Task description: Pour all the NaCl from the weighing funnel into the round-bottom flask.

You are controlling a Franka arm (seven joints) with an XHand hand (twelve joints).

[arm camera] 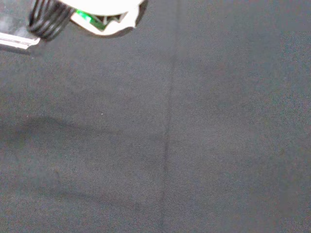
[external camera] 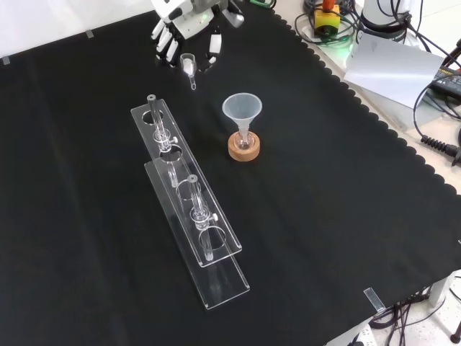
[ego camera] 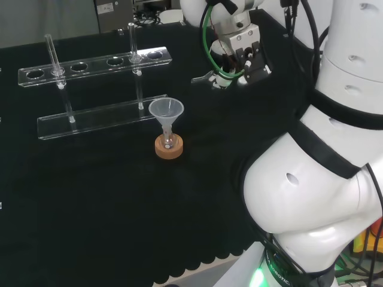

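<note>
Up near the top of the front view, the hand (external camera: 180,29) hangs over the far part of the black cloth (external camera: 346,216) that covers the bench. Its fingers (external camera: 164,45) point down toward the cloth and look fairly straight, with black tips. Just below them in that view juts the weighing funnel (external camera: 189,68), a small clear scoop with a thin stem pointing toward the camera. The fingers hold it up off the cloth. What the scoop holds is too small to make out.

Nearer the middle of the cloth stands the round-bottom flask (external camera: 244,143), a small clear vessel seated in a cork ring (external camera: 243,150). A translucent plastic funnel (external camera: 242,109) sits upright in its neck, its wide mouth facing up. In the head view the same funnel (ego camera: 166,111) rises from the cork ring (ego camera: 169,148), with the hand (ego camera: 239,57) well apart to the right and farther back.

To the left of the flask in the front view runs a long clear acrylic rack (external camera: 189,202) with round holes in its upper shelf, and two glass tubes (external camera: 163,130) stand in it. In the head view the rack (ego camera: 96,89) lies behind and to the left of the flask.

Through the wrist camera, a blurred white part of the hand (arm camera: 104,19) shows over plain dark cloth (arm camera: 194,145).
</note>
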